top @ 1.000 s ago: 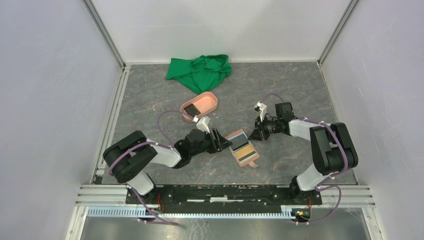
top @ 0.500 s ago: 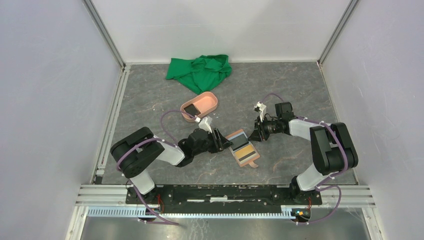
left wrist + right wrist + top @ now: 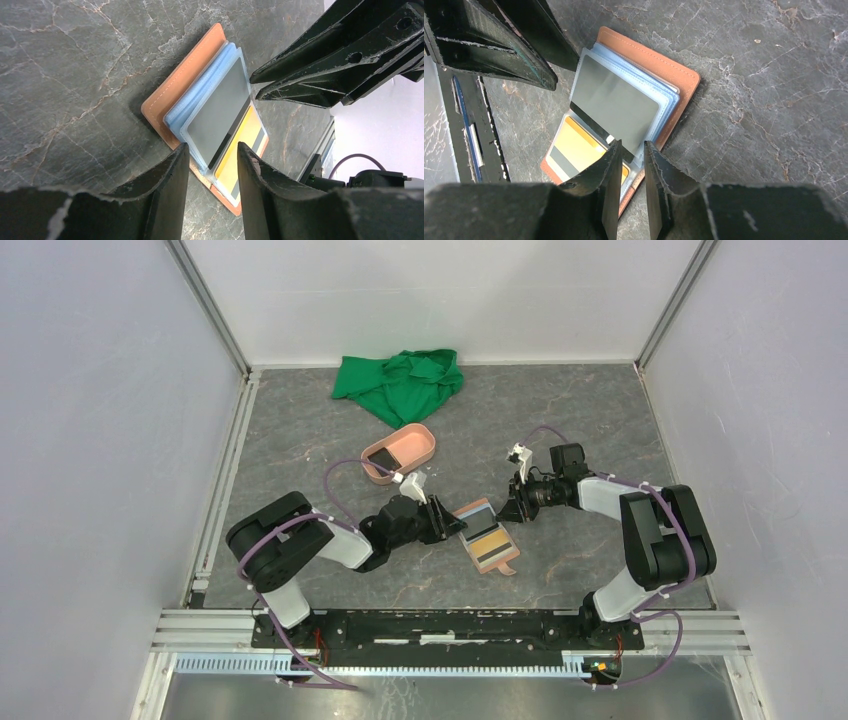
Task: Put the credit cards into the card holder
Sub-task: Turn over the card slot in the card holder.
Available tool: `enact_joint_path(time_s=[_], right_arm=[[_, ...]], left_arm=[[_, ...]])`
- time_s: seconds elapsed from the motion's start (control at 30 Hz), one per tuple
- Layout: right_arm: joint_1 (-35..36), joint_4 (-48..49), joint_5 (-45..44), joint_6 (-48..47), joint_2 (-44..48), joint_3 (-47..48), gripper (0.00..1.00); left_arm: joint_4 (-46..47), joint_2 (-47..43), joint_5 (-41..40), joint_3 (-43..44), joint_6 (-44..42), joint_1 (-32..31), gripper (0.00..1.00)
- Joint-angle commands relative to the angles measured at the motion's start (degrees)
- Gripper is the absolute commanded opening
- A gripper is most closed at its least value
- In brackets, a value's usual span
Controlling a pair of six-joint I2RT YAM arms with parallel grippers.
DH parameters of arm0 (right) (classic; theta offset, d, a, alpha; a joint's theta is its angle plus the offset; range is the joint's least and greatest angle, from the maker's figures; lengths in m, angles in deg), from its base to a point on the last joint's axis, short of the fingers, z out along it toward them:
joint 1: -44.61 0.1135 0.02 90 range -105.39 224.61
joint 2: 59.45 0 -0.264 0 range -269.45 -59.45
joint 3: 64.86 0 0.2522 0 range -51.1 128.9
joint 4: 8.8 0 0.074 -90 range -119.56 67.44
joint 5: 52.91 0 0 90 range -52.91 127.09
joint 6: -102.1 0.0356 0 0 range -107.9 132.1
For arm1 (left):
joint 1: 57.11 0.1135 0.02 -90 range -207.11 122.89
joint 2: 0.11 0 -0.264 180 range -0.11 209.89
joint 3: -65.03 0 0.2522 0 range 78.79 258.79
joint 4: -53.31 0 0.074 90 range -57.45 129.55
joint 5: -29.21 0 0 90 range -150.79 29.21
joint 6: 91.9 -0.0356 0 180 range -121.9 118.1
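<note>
The card holder (image 3: 487, 536) lay open on the table (image 3: 300, 440), between the two grippers, in the same spot and at the same angle as a second before. What had changed was small. The left arm's elbow had swung inward toward the middle, while the left gripper (image 3: 212, 147) stayed at the holder's left edge. The right arm had hardly moved. Since the holder had not moved, this looked like a repositioning around the clear sleeves and not a card going in. At least one card was left to load.

The top view showed the wider layout. A dark card (image 3: 381, 457) sat in the pink tray (image 3: 425, 445) behind the left arm, well apart from the holder, and a green cloth (image 3: 400, 383) lay bunched near the back wall.

The wrist views showed the holder's contents: a dark grey card (image 3: 220, 117) in a bluish sleeve and a yellow card (image 3: 574, 145) with a black stripe in the other half.

The left wrist view showed the left jaws standing apart, empty, straddling the sleeve's near corner. The right wrist view showed the right gripper (image 3: 631, 145) at the opposite edge with its jaws only narrowly parted and nothing visibly clamped.
</note>
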Motion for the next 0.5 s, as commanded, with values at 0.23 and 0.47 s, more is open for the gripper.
enact_joint_path(time_s=[0.23,0.47], right_arm=[[-0.19,-0.49,2.89,-2.31,0.20,2.24,0.32],[-1.88,-2.76,4.43,-5.62,2.24,2.94,0.42]], left_arm=[[5.71,-0.47,-0.22,0.92,0.21,-0.04,0.42],[8.85,0.67,2.07,0.86,-0.68,-0.03,0.37]])
